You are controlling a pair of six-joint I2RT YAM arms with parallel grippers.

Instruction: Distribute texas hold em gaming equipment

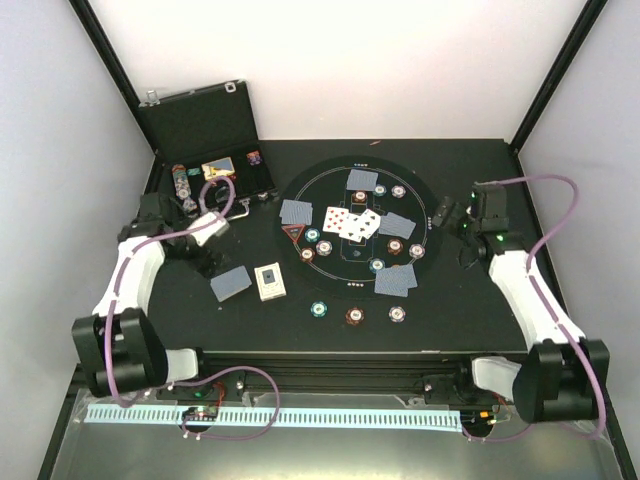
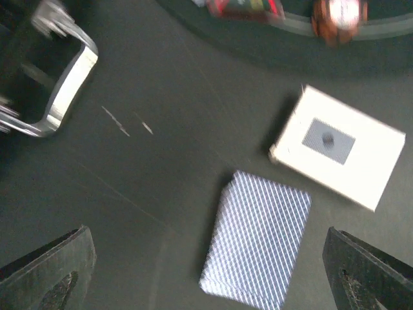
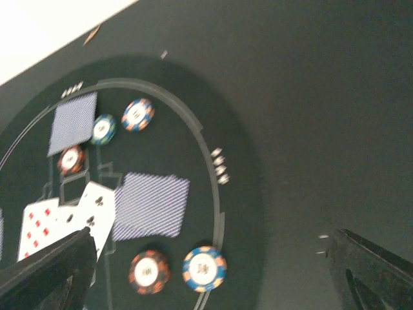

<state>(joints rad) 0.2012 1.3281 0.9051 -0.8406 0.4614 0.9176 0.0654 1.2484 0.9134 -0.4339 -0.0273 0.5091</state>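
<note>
Playing cards and chips lie spread over the round black mat. Face-up cards sit at its middle, with face-down cards and a red triangle marker around them. A blue-backed deck and a white card box lie on the table left of the mat. My left gripper hangs open above the table behind the deck, with nothing between the fingers. My right gripper is open over the mat's right edge, to the right of a blue-orange chip and a brown chip.
An open black case stands at the back left, its tray holding more chips. Its silver handle shows in the left wrist view. Three chips lie in a row just in front of the mat.
</note>
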